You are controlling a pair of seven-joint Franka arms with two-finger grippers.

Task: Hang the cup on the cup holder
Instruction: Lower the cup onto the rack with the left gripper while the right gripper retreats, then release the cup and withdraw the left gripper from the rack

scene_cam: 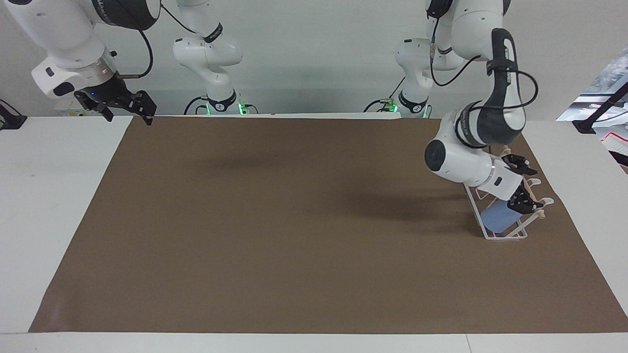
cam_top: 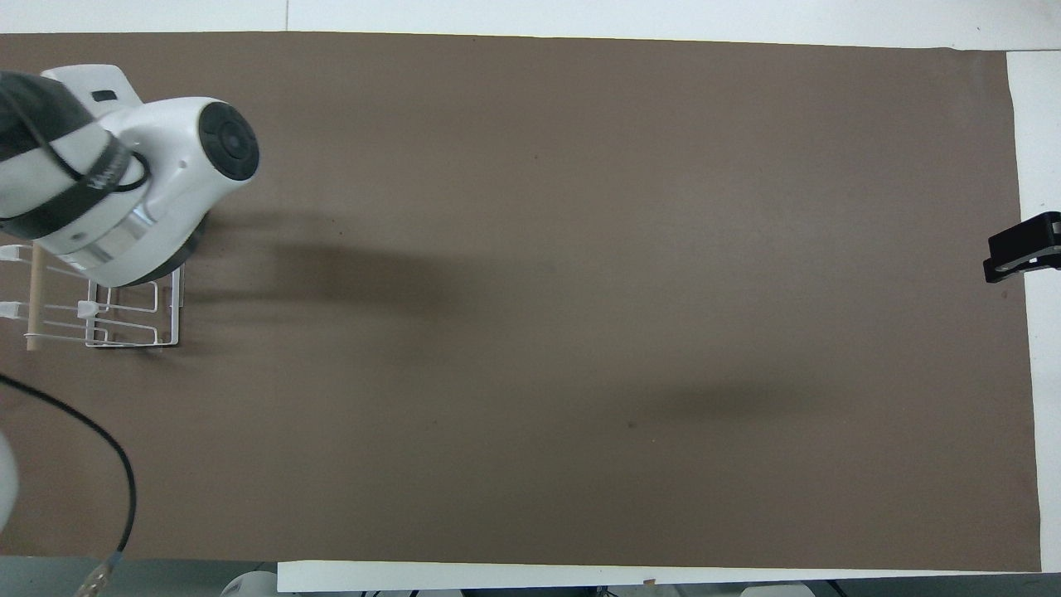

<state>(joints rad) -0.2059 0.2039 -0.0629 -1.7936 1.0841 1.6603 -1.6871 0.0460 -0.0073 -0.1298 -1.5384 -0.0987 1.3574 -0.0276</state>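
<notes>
The light-blue cup (scene_cam: 497,219) sits tilted on a slanted prong of the white wire cup holder (scene_cam: 505,237), low at the end of the rack farther from the robots. My left gripper (scene_cam: 524,185) is open just above the cup and the wooden dowel (scene_cam: 539,213), and holds nothing. In the overhead view the left arm's wrist (cam_top: 133,199) covers the cup and the gripper; only part of the cup holder (cam_top: 124,319) shows. My right gripper (scene_cam: 120,105) waits open and empty, raised over the table's edge at the right arm's end, and its tip shows in the overhead view (cam_top: 1015,257).
A brown mat (scene_cam: 304,220) covers most of the white table (scene_cam: 49,196). The cup holder stands on the mat at the left arm's end.
</notes>
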